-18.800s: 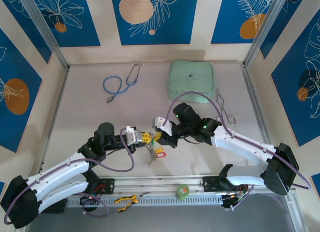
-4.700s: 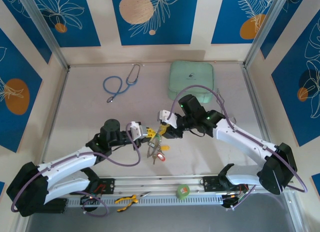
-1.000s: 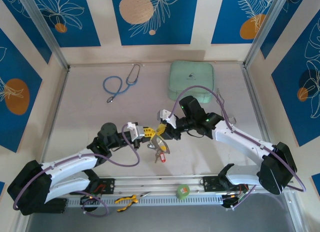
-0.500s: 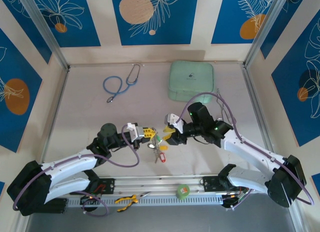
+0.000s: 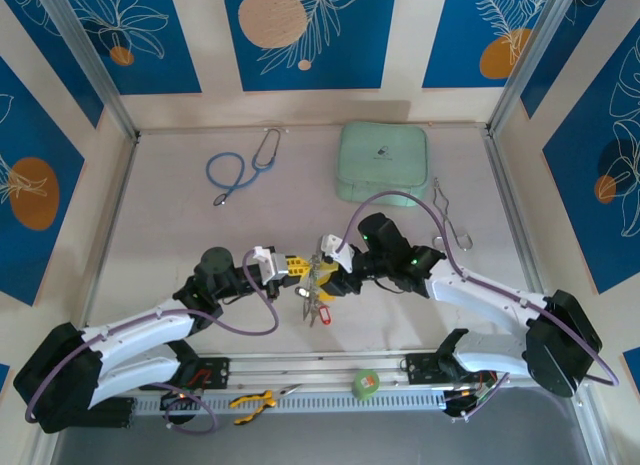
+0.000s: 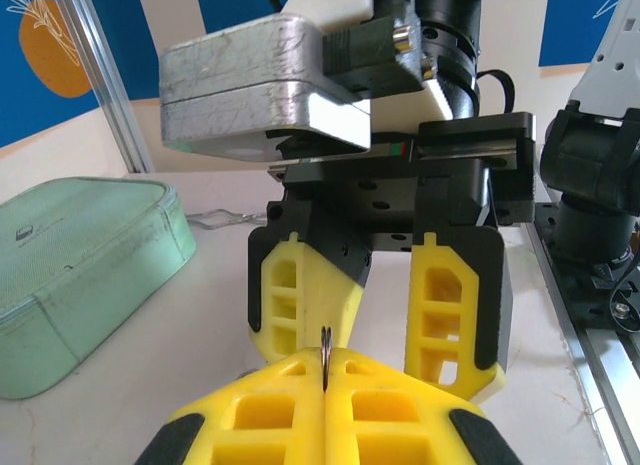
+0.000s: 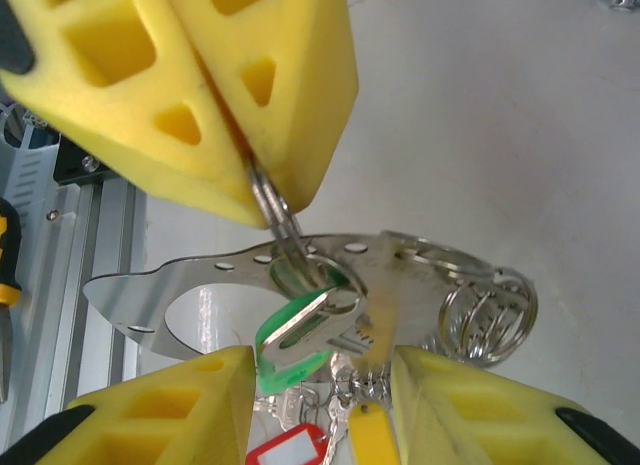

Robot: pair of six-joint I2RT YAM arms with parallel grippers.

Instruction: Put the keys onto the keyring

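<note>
— Right wrist camera: left gripper (image 7: 264, 207) pinches a thin silvery wire ring (image 7: 283, 228) at the big silvery oval keyring (image 7: 130, 286); right gripper (image 7: 315, 373) stands wide near the small green-headed key (image 7: 292, 339).
— Close softly on it, I'd say. No tugging.

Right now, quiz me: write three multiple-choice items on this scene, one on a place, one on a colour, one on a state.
1. The stethoscope lies: A) at the far left of the table; B) on the case; C) on the near rail.
2. The case is: A) red; B) mint green; C) black.
3. The left gripper is: A) wide open; B) holding the stethoscope; C) shut on the keyring.
Answers: A, it lies far left, apart from the case; B, its lid is pale green; C, its fingers pinch the ring.
</note>
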